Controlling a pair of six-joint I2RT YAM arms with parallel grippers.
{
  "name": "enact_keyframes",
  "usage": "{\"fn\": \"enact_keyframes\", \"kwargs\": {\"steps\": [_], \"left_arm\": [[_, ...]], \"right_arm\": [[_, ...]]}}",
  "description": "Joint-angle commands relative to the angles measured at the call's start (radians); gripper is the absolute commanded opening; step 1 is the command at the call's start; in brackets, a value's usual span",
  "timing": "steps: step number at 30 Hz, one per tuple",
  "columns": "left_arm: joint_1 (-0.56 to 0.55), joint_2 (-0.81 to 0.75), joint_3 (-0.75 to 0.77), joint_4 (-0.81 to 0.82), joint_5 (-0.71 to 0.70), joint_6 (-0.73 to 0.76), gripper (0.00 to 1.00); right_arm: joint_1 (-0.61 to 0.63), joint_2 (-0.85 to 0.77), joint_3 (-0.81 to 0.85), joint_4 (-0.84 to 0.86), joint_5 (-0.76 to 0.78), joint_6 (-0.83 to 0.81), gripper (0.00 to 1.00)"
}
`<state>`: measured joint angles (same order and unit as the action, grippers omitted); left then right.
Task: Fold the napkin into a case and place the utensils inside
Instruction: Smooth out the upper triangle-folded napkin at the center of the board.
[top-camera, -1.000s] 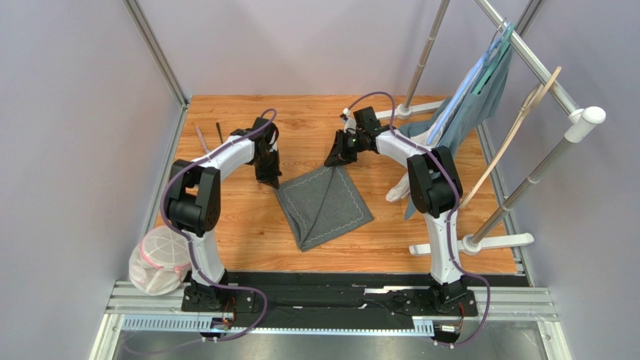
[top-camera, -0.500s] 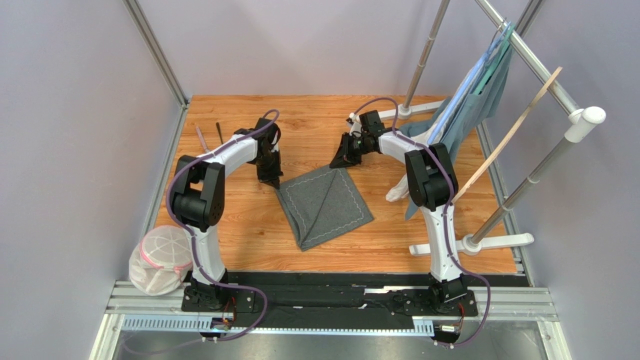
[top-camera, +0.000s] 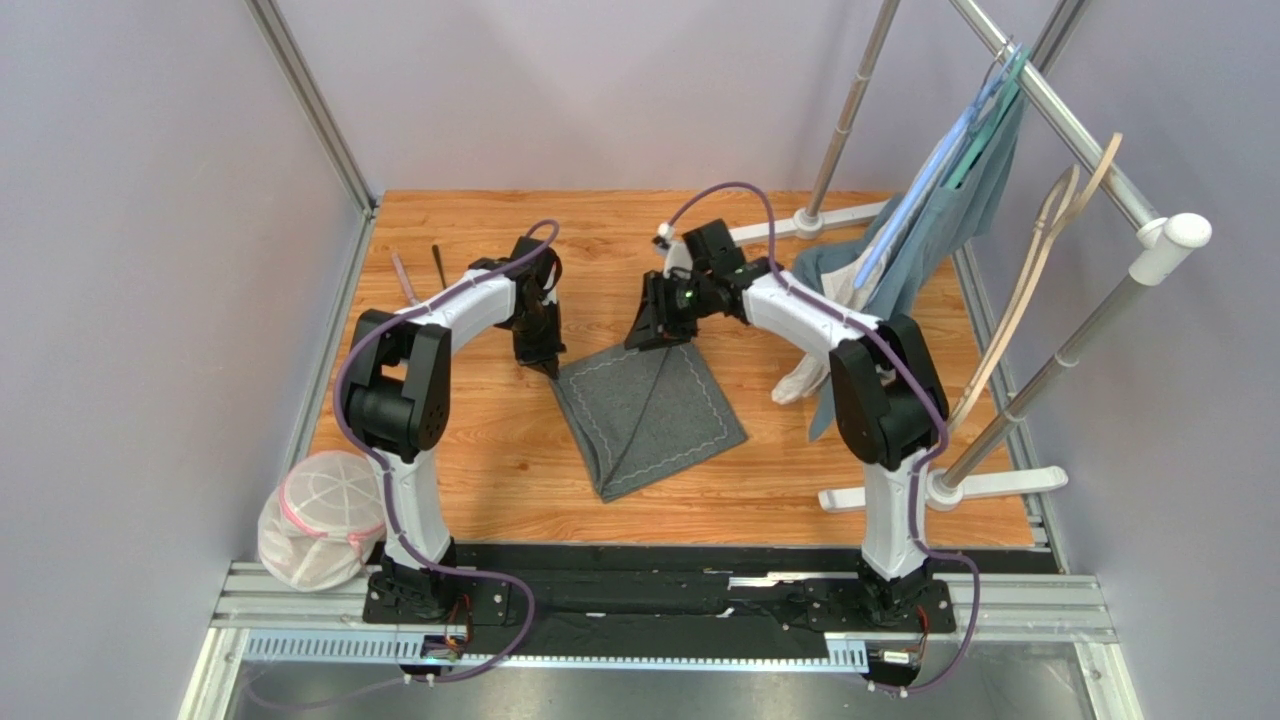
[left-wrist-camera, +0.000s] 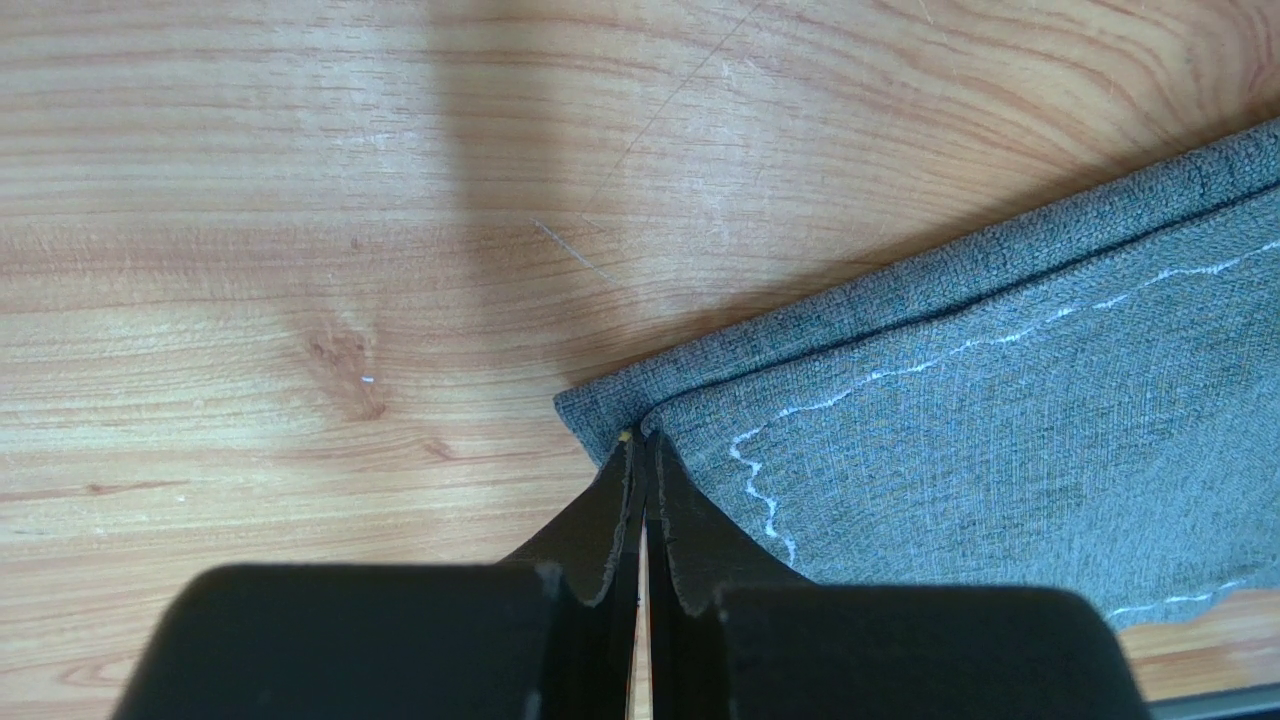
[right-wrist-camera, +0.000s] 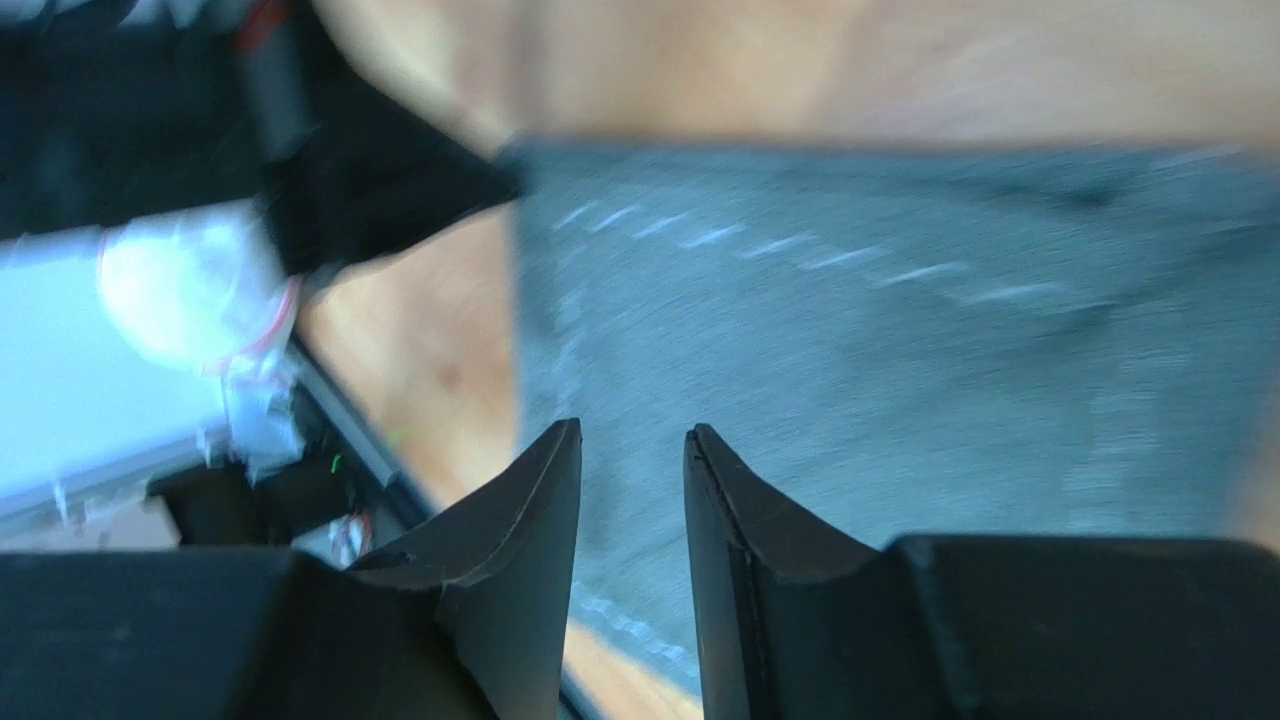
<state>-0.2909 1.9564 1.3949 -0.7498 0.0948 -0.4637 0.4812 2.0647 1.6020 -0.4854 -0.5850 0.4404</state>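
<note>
The dark grey napkin (top-camera: 649, 413) lies on the wooden table as a tilted square, with a diagonal crease and a second layer along one edge (left-wrist-camera: 977, 375). My left gripper (left-wrist-camera: 643, 443) is shut, its tips pinching the napkin's left corner (top-camera: 541, 357). My right gripper (top-camera: 657, 327) hovers over the napkin's far corner, open with nothing between its fingers (right-wrist-camera: 631, 431); the cloth (right-wrist-camera: 902, 300) shows blurred below it. The utensils lie at the far left: a slim pale knife (top-camera: 403, 279) and a thin black spoon (top-camera: 439, 266).
A metal clothes rack (top-camera: 1052, 105) stands at the right with a teal-grey garment (top-camera: 962, 180) and hangers on it; its white base bar (top-camera: 947, 483) lies on the table. A white mesh bag (top-camera: 320, 518) sits at the near left corner.
My right gripper has swung left to the napkin's far corner and its jaws have opened. A hanger on the rack has swung. My left gripper has stayed put.
</note>
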Motion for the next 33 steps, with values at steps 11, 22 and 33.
{"fn": "enact_keyframes", "kwargs": {"steps": [11,22,33], "left_arm": [[0.013,0.002,0.015,-0.008,-0.050,0.025,0.02],[0.013,-0.007,-0.002,0.000,-0.032,0.016,0.02],[0.013,-0.007,-0.002,0.001,-0.015,0.013,0.02]], "right_arm": [[0.247,-0.081,-0.275,0.326,-0.108,0.178,0.33],[0.278,-0.089,-0.418,0.518,-0.173,0.288,0.31],[0.283,-0.178,-0.530,0.439,-0.104,0.224,0.24]]}}
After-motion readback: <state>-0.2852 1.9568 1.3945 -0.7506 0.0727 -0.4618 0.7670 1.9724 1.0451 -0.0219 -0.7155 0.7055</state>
